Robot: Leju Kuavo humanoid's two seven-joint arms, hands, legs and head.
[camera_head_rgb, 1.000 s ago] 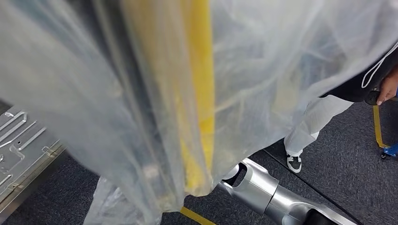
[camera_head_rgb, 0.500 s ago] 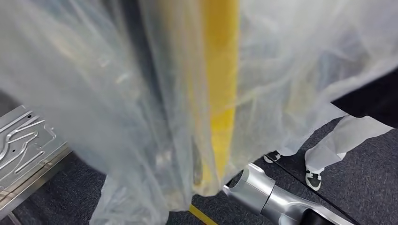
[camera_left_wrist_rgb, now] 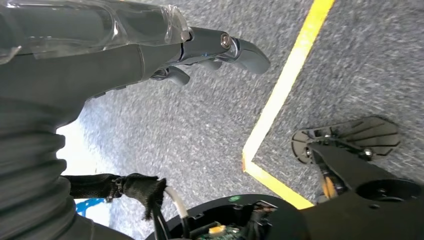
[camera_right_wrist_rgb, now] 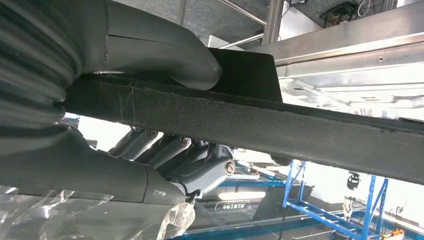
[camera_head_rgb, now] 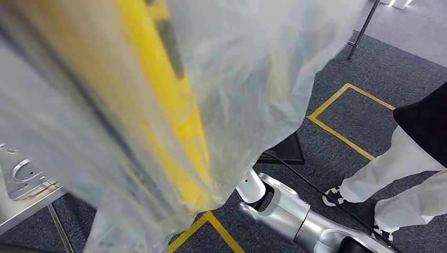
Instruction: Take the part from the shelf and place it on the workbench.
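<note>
— Right hand (camera_right_wrist_rgb: 150,125)?
— Clamped on the long dark part (camera_right_wrist_rgb: 280,125), thumb over it, fingers curled beneath.
— Where's that part?
— Carried aloft above the floor, near the metal bench (camera_head_rgb: 23,197).
— Left hand (camera_left_wrist_rgb: 150,55)?
— Hanging loose, holding nothing.

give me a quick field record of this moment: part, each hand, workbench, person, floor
part: long black strip, mostly hidden behind clear plastic in the head view
right hand: grips the strip, thumb on one side, fingers on the other
left hand: holds nothing, fingers slightly curled, over the carpet
workbench: metal surface, at lower left
person: white trousers, at right
floor: grey carpet, yellow tape lines
</note>
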